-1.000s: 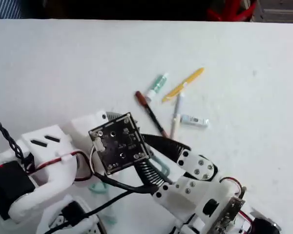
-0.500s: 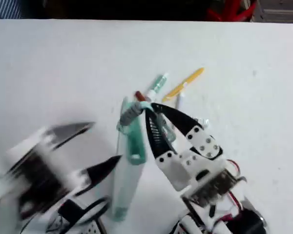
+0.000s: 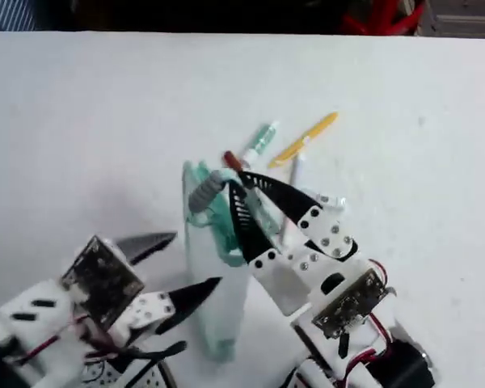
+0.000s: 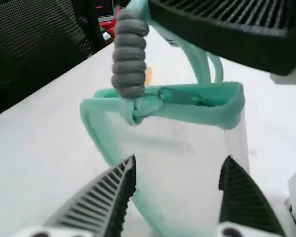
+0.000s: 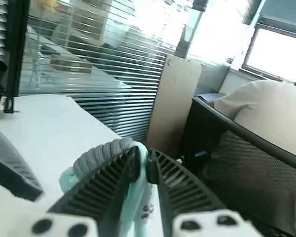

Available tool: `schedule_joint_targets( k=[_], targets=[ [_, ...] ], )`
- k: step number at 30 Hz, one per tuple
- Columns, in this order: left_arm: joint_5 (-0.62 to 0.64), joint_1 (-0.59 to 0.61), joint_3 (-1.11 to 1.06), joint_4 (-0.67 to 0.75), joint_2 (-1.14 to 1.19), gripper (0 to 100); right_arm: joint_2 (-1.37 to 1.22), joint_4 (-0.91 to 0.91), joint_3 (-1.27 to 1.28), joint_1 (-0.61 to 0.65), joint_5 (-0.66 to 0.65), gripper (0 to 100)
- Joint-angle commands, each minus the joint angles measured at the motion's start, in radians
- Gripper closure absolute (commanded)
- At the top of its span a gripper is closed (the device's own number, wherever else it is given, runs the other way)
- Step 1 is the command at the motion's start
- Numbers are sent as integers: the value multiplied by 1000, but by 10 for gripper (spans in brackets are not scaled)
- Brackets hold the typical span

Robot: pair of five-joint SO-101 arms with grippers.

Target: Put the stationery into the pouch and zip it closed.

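Note:
The clear pouch (image 3: 217, 279) with teal trim hangs upright over the table, held up by its top rim. My right gripper (image 3: 236, 187) is shut on that rim (image 5: 140, 165), next to the grey zipper pull (image 3: 204, 194). My left gripper (image 3: 196, 259) stands open low at the pouch's side, and the pouch body (image 4: 177, 148) sits just ahead of its spread fingers (image 4: 108, 197). On the table behind lie a yellow pen (image 3: 305, 139), a green-and-white marker (image 3: 261, 139), a red-brown pen (image 3: 233, 164), a white pen (image 3: 294, 174) and a small white piece (image 3: 330, 200).
The white table (image 3: 97, 121) stretches bare to the left and far side. The stationery lies close behind the right gripper's fingers. A dark edge and red object (image 3: 380, 16) lie beyond the table's far side.
My left arm has pulled back from the middle to the lower left and stands open. The right gripper has raised the pouch upright by its rim.

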State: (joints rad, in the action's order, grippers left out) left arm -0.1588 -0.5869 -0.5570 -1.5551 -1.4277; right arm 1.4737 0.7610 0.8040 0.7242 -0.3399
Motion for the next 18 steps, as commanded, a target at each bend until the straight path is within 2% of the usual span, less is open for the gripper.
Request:
schedule_joint_targets(
  k=[1, 11, 15, 18],
  targets=[
    [72, -47, -161, 137, -62, 727, -10, -22, -3, 25, 8, 981],
    [69, -41, -173, 192, -116, 727, -179, -125, -9, 36, 9, 981],
    [66, -27, -184, 180, -108, 727, -183, -101, -94, 51, 9, 981],
    [84, -35, -184, 224, -108, 727, -197, -68, -186, 76, 32, 981]
  ],
)
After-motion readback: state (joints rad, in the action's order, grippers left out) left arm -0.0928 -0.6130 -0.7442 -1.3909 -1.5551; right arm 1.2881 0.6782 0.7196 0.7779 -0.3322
